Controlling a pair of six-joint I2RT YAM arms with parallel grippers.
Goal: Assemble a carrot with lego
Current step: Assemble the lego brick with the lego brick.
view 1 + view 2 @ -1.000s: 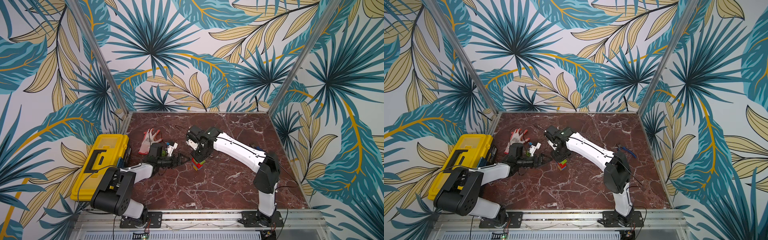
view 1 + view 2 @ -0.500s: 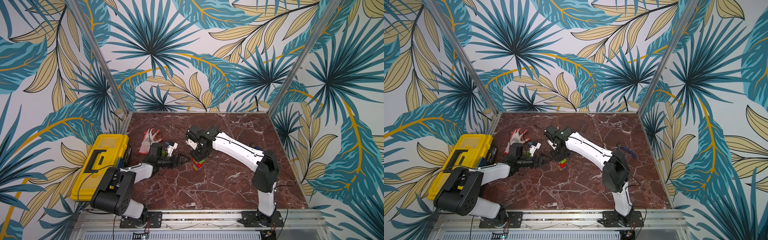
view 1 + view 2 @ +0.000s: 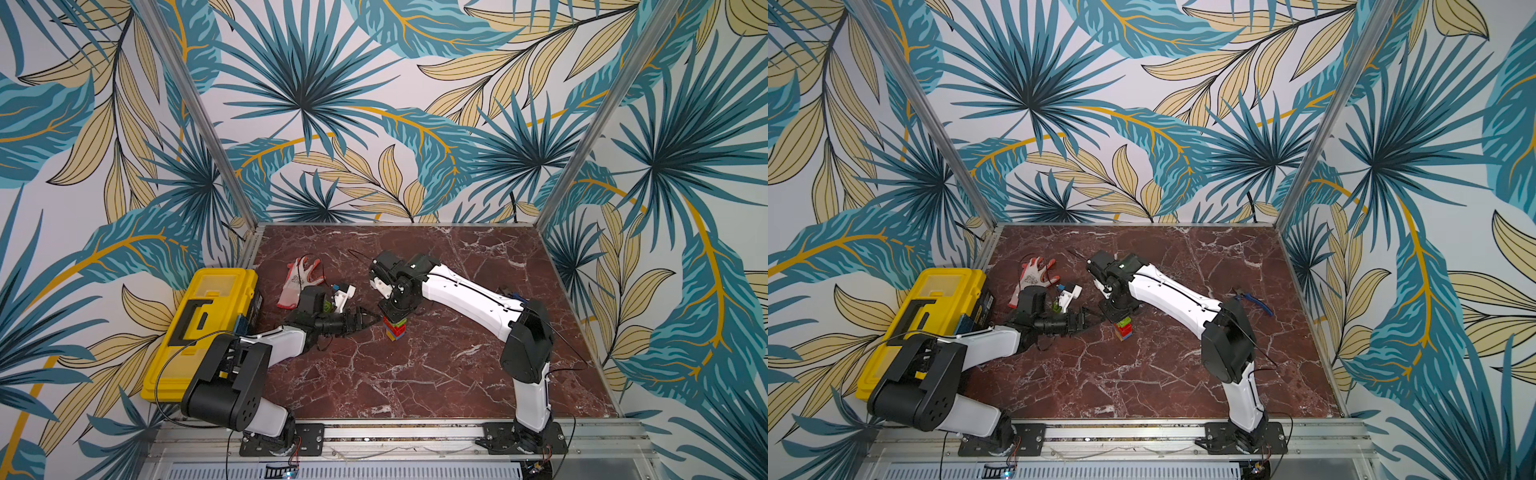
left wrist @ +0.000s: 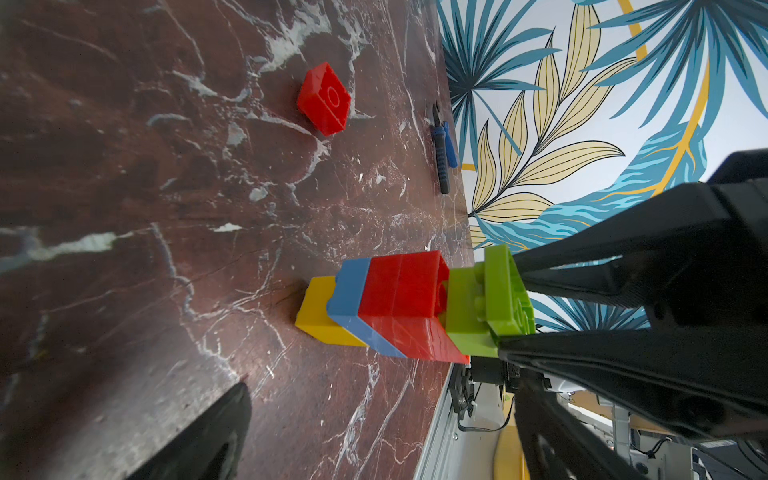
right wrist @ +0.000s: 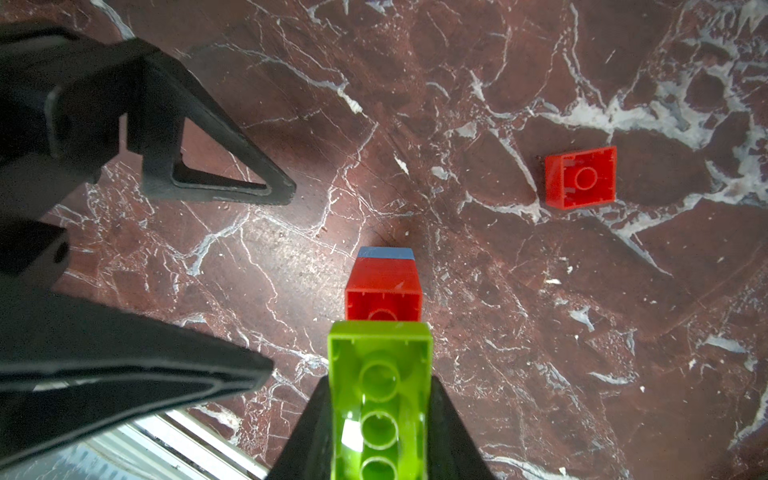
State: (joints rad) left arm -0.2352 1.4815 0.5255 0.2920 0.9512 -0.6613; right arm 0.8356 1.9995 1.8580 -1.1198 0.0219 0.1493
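Observation:
The carrot (image 3: pixel 395 329) (image 3: pixel 1124 329) stands upright on the marble table in both top views. In the left wrist view it shows a yellow base (image 4: pixel 320 316), a blue layer, red bricks (image 4: pixel 403 299) and a green piece on top. My right gripper (image 5: pixel 380 415) (image 3: pixel 392 313) hangs over the stack, shut on a lime green brick (image 5: pixel 380 390) (image 4: pixel 507 291) that touches the stack's green top. Beside the stack, on its left, my left gripper (image 3: pixel 369 320) (image 4: pixel 386 436) is open and holds nothing. One loose red brick (image 5: pixel 582 176) (image 4: pixel 325 99) lies upside down on the table.
A yellow toolbox (image 3: pixel 208 324) sits at the table's left edge. A red and white glove (image 3: pixel 299 278) and a small white part (image 3: pixel 344 292) lie behind my left arm. Blue-handled pliers (image 3: pixel 1254 301) (image 4: pixel 442 153) lie near the right wall.
My right arm's elbow has shifted slightly. Both grippers and the stack are where they were.

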